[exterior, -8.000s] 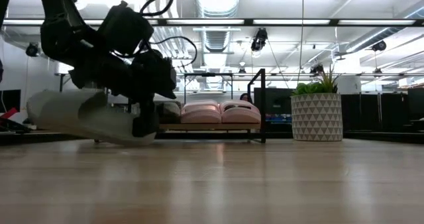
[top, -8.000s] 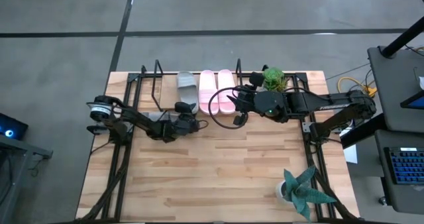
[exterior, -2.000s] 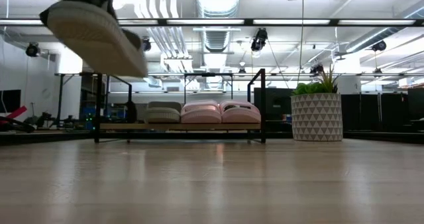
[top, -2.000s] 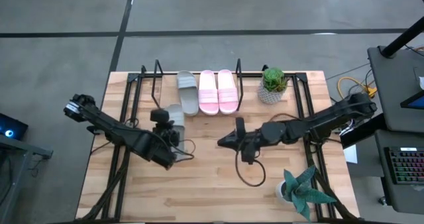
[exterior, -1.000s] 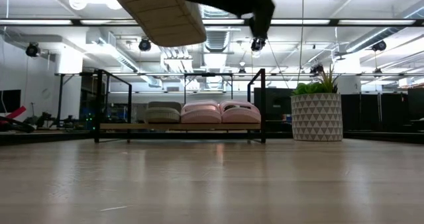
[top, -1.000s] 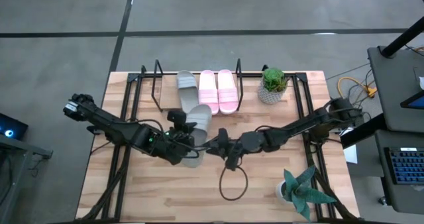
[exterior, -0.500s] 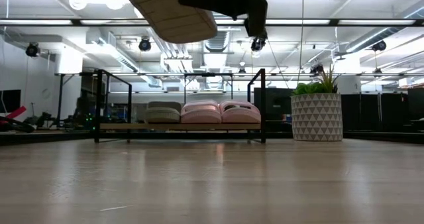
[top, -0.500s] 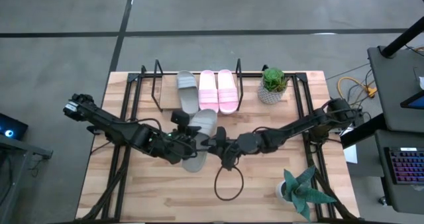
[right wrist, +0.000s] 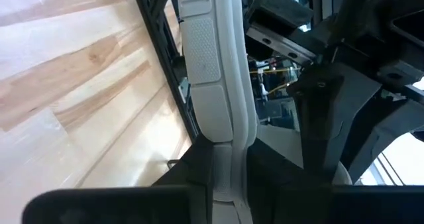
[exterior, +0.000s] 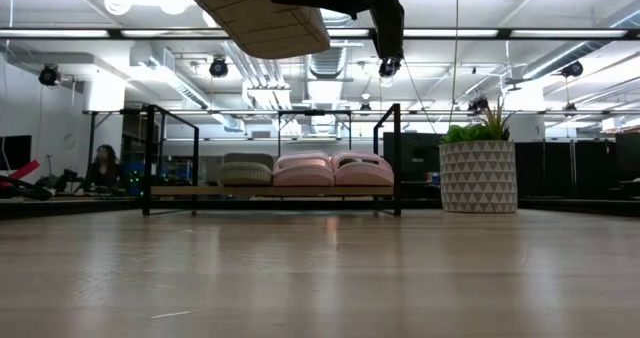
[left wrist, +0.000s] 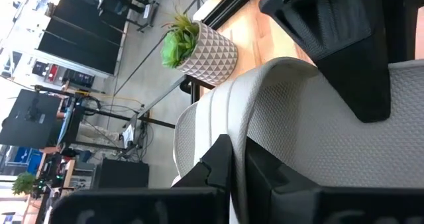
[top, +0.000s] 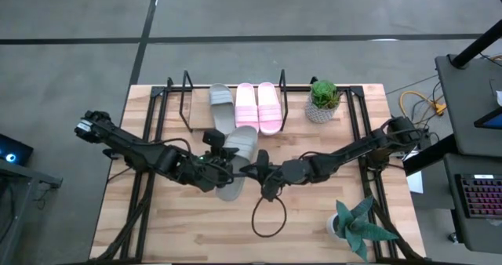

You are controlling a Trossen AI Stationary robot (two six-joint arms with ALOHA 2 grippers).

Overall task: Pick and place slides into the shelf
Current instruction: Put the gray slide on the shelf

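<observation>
High view first: a grey-green sandal [top: 235, 159] hangs above the middle of the table [top: 314, 226], held between two arms. The left gripper [top: 213, 165] is clamped on its left edge, and the right gripper [top: 252, 169] has closed on its right edge, probably a hand-over or a re-grip so the sandal can be turned to fit the shelf [top: 184, 100] at the far edge, where a grey sandal [top: 220, 108] and the pink pair [top: 257, 107] already sit (one slot on the left looks free).

Low view: the sandal's pale sole [exterior: 255, 13] is high off the table, tilted, with a dark gripper beside it.

Left wrist view: the fingers [left wrist: 218, 164] pinch the sandal's rim.

Right wrist view: the fingers [right wrist: 199, 164] close on the thin sole edge.
</observation>
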